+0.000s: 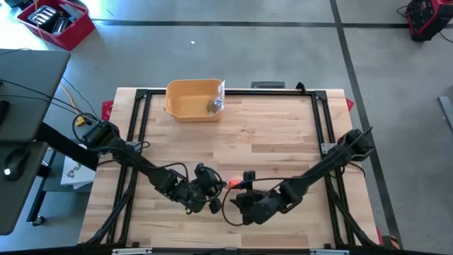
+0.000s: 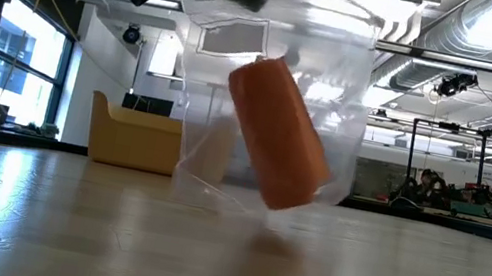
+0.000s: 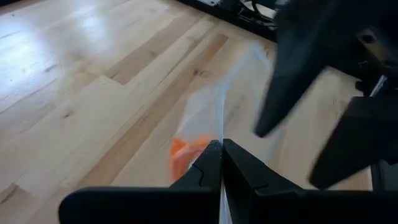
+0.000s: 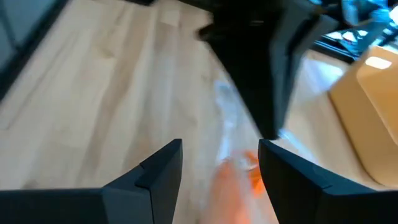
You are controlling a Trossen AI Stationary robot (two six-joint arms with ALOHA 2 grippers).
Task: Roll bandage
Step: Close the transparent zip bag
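From above we see both arms meeting near the front middle of the wooden table (image 1: 283, 142), the orange bandage roll (image 1: 230, 183) between them.

At table level, the clear plastic bag (image 2: 273, 102) hangs above the wood, the roll tilted inside.

The left gripper (image 3: 221, 163) is pinched closed on the bag's edge.

The right gripper (image 4: 221, 155) stands half open, holding nothing, the roll just beyond it.

A robotics lab or workshop: a butcher-block surface (image 1: 269, 134) on grey concrete floor, exposed ceiling ducts (image 2: 470, 20), a red parts bin (image 1: 55, 21), benches of equipment (image 2: 469, 198), an ochre plastic bin.
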